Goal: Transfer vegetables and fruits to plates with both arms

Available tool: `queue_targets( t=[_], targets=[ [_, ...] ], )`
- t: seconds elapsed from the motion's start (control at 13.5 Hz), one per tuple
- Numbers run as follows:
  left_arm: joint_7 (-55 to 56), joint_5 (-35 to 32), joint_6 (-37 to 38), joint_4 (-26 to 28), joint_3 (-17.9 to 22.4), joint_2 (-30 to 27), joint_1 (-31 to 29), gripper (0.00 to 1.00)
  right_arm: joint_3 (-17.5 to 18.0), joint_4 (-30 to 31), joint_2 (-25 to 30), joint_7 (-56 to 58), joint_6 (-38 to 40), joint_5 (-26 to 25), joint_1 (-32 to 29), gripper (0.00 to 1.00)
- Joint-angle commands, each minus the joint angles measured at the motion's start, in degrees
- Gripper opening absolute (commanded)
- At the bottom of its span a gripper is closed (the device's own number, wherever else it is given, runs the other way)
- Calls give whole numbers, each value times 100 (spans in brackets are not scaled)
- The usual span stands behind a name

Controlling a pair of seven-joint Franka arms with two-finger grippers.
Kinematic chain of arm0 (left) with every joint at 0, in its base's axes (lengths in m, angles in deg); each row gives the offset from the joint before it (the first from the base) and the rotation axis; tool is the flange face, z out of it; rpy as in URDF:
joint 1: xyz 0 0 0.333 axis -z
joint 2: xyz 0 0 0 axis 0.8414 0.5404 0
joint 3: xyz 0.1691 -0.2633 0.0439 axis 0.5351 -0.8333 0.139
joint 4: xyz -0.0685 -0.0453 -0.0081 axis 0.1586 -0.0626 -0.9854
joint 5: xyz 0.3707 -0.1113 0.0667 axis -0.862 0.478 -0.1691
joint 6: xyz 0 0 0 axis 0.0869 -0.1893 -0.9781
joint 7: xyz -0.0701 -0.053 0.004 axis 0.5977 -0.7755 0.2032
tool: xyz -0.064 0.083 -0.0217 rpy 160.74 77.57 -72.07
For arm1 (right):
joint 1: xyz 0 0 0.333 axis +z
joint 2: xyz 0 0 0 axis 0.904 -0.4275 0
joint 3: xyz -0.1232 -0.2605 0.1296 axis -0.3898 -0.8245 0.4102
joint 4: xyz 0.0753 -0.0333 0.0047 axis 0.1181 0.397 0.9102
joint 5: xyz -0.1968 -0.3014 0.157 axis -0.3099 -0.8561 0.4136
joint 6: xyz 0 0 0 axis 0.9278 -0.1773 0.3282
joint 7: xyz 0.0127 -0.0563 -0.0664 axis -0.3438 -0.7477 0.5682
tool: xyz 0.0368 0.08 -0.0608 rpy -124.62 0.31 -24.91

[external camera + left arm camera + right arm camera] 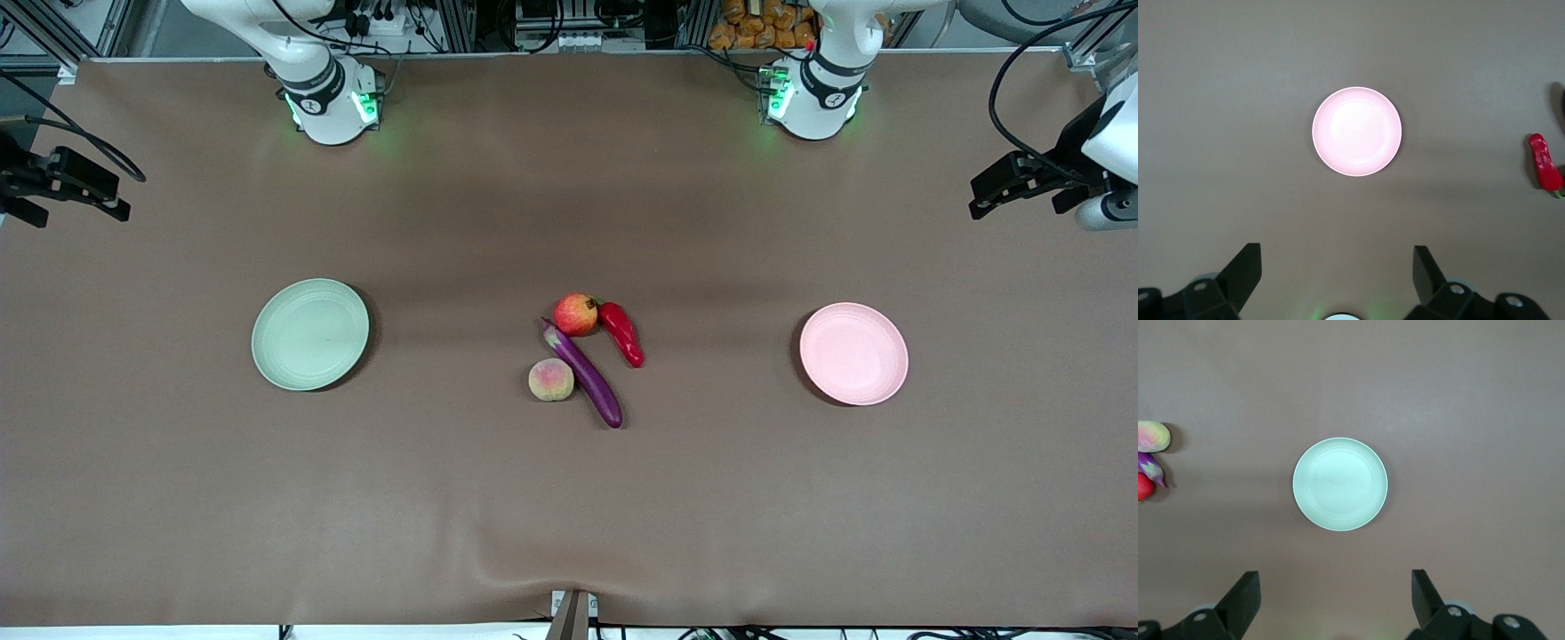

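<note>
Four items lie together mid-table: a red-yellow pomegranate (576, 314), a red chili (621, 332) beside it, a purple eggplant (584, 373) running toward the front camera, and a peach (551, 380) against the eggplant. The pale green plate (310, 334) sits bare toward the right arm's end. The pale pink plate (853, 353) sits bare toward the left arm's end. My left gripper (1337, 248) hangs open and empty high over the table near the pink plate (1357, 131). My right gripper (1335, 573) hangs open and empty high near the green plate (1340, 484). Both grippers show in the front view.
Brown cloth covers the whole table. The arm bases (331, 102) (813, 98) glow green along the table edge farthest from the front camera. Black devices with cables stick in at both ends (67, 182) (1022, 182). A ripple in the cloth (569, 578) lies at the front edge.
</note>
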Motion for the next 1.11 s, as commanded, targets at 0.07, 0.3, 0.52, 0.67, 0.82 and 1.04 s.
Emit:
queue_targets(
  t=[0.07,0.3,0.52,0.67,0.82,1.04],
  targets=[
    [40,32,194,-130,-115,-42,-31,100,-29,-30,33,15,-50,54,-46,100],
    [40,32,264,-306,-115,72,-14,100,-20,-21,33,-3,-33,99,14,100],
    [102,76,264,-281,-124,169,4,100,-20,-21,33,-29,-6,125,-12,100],
    [146,76,264,-219,-220,187,21,100,-29,-29,24,-20,2,125,-12,100],
    [163,76,256,-184,-264,231,30,100,-20,-21,24,-3,11,125,-3,100],
    [164,76,238,-158,-291,283,30,100,-20,-21,24,-20,-24,151,32,100]
  ],
)
